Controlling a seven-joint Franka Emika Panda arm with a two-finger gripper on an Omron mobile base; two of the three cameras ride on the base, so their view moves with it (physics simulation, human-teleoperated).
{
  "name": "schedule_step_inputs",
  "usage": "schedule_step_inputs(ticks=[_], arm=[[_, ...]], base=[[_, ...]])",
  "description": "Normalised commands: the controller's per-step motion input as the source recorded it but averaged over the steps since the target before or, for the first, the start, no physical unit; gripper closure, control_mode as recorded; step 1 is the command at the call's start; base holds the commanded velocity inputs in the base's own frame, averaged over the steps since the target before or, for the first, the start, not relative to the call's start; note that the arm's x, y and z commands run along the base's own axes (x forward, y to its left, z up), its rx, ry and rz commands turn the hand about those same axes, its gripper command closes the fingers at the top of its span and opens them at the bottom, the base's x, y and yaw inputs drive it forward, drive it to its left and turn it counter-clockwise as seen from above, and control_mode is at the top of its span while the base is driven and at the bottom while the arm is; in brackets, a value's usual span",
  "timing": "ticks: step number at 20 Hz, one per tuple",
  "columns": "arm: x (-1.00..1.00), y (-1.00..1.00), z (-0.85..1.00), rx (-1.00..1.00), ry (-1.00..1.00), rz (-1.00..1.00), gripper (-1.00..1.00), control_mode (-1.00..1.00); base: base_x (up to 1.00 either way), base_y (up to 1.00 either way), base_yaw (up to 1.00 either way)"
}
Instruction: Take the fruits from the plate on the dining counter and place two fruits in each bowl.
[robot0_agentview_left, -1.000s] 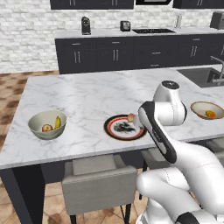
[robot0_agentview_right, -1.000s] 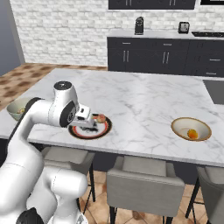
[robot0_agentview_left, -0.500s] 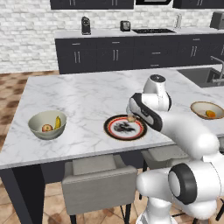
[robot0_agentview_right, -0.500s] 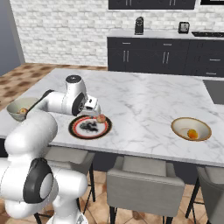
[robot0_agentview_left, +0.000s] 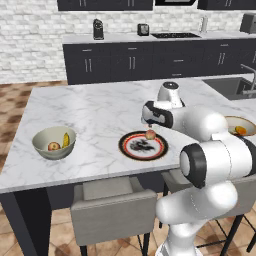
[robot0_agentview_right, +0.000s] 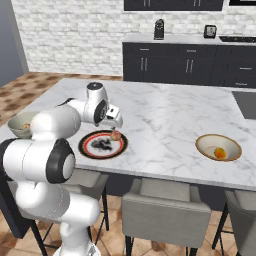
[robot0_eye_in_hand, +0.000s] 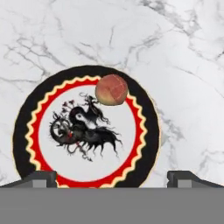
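The arm has swung forward over the desk (robot0_agentview_left: 90, 112), bringing the claw (robot0_eye_in_hand: 111, 177) above the plate (robot0_eye_in_hand: 148, 113) with its jaws wide apart and empty. The peach (robot0_eye_in_hand: 111, 89), the last fruit there, sits at the plate's rim, so the next grab looks close.

Even, bright rendered light, no glare. No visible shadow under the peach (robot0_eye_in_hand: 111, 89) ahead of the gripper (robot0_eye_in_hand: 112, 178). Hand view slightly soft; base views sharp throughout.
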Motion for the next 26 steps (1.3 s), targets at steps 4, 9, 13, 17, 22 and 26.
schedule_step_inputs(ticks=[4,9,13,17,22,26], arm=[[0.37,0.00,-0.49,0.00,0.00,0.00,-1.00,-1.00],[0.38,0.00,-0.42,0.00,0.00,0.00,-1.00,-1.00],[0.42,0.00,-0.38,0.00,0.00,0.00,-1.00,-1.00],[0.28,0.00,-0.21,0.00,0.00,0.00,-1.00,-1.00],[0.39,0.00,-0.17,0.00,0.00,0.00,-1.00,-1.00],[0.31,0.00,-0.24,0.00,0.00,0.00,-1.00,-1.00]], base=[[0.00,0.00,0.00],[0.00,0.00,0.00],[0.00,0.00,0.00],[0.00,0.00,0.00],[0.00,0.00,0.00],[0.00,0.00,0.00]])
